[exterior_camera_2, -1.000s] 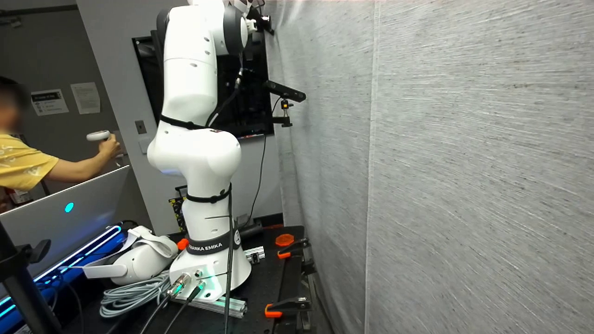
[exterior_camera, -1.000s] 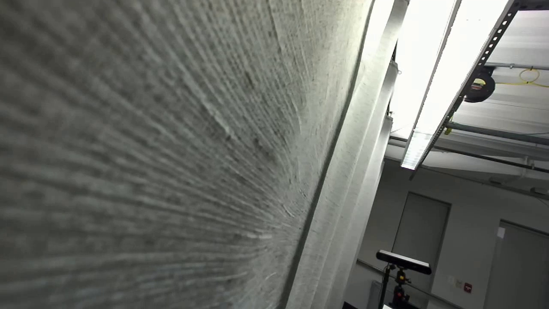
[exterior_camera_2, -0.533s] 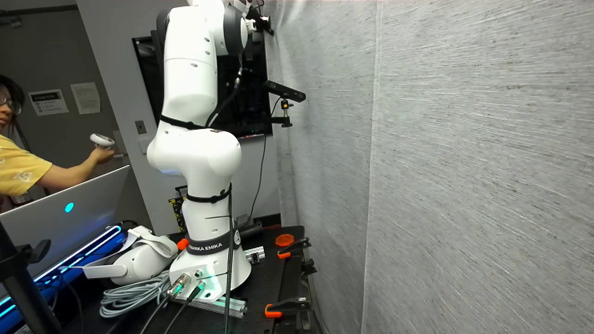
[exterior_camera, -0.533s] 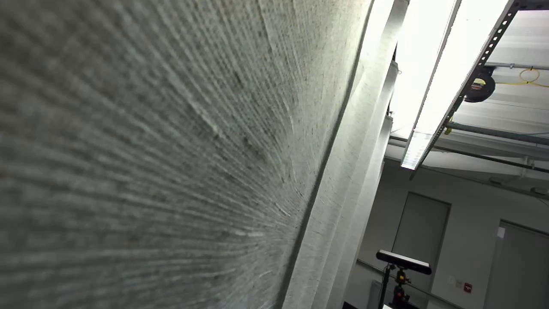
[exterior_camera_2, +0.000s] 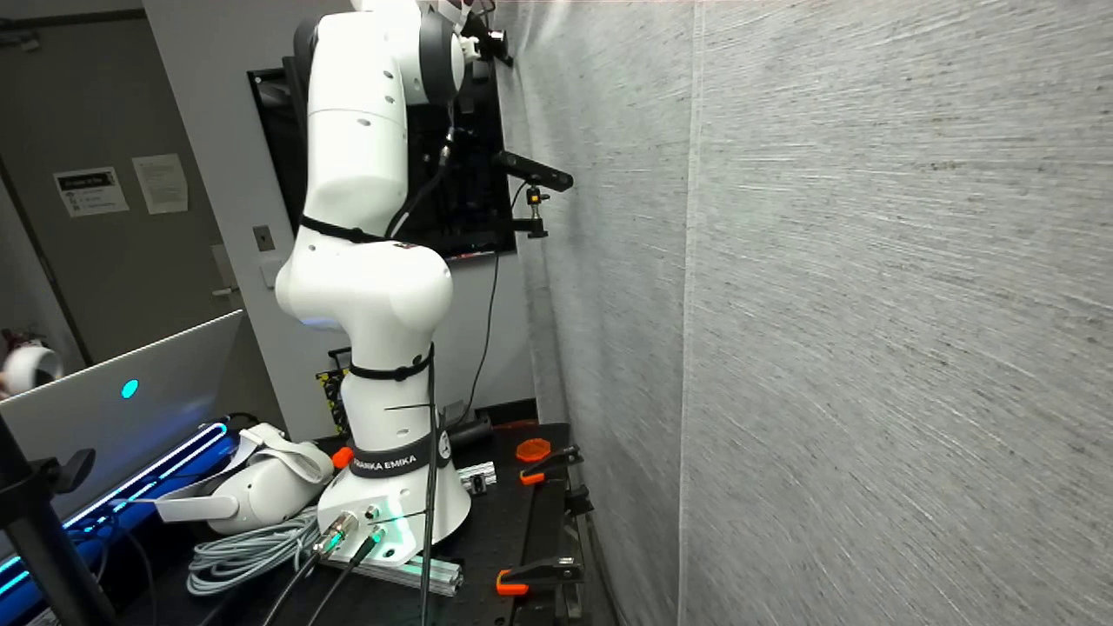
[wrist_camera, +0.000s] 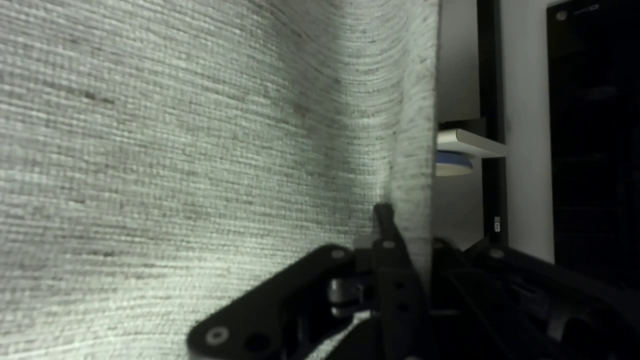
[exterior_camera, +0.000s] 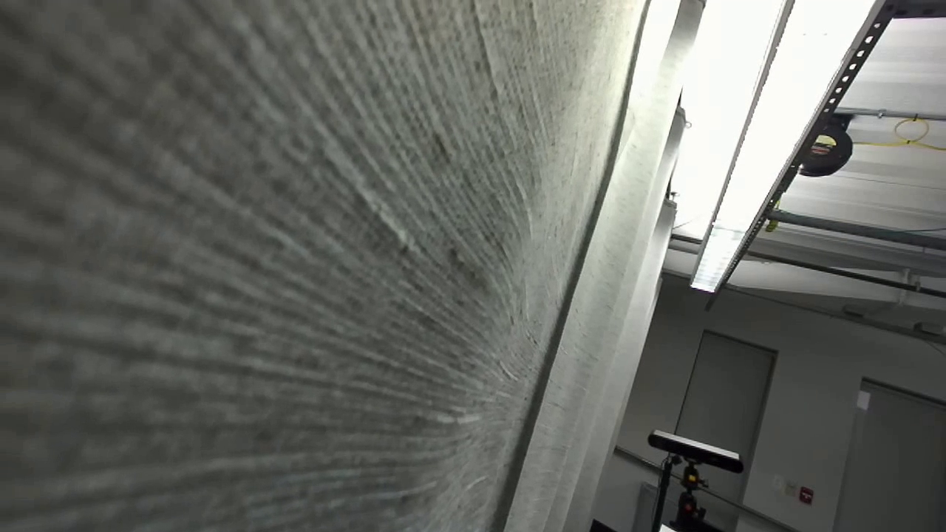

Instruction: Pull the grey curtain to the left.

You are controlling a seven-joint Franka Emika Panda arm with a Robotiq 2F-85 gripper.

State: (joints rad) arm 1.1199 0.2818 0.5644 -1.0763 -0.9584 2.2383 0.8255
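Note:
The grey curtain fills the right half of an exterior view [exterior_camera_2: 869, 330] and hangs beside the arm with a vertical seam. It fills most of an exterior view [exterior_camera: 332, 295] too, very close to the camera. In the wrist view the curtain [wrist_camera: 175, 165] covers the left and middle, its free edge running vertically. My gripper [wrist_camera: 395, 215] is shut on the curtain near that edge. One black finger lies in front of the fabric; the other fingertip is hidden behind it. A crease runs up from the visible fingertip. In one exterior view the jaws show small at the top.
The white arm [exterior_camera_2: 365, 296] stands upright on a black table [exterior_camera_2: 496, 539] with clamps [exterior_camera_2: 543, 574] at its edge. A camera on a mount [exterior_camera_2: 535, 171], a black screen [exterior_camera_2: 469, 174], a laptop [exterior_camera_2: 156, 365] and a white headset [exterior_camera_2: 269, 487] surround it. A shelf [wrist_camera: 472, 144] lies past the curtain edge.
The curtain sways: its seam and folds shifted slightly one way and then back. The arm shows no clear movement. The person at the left has moved almost out of view.

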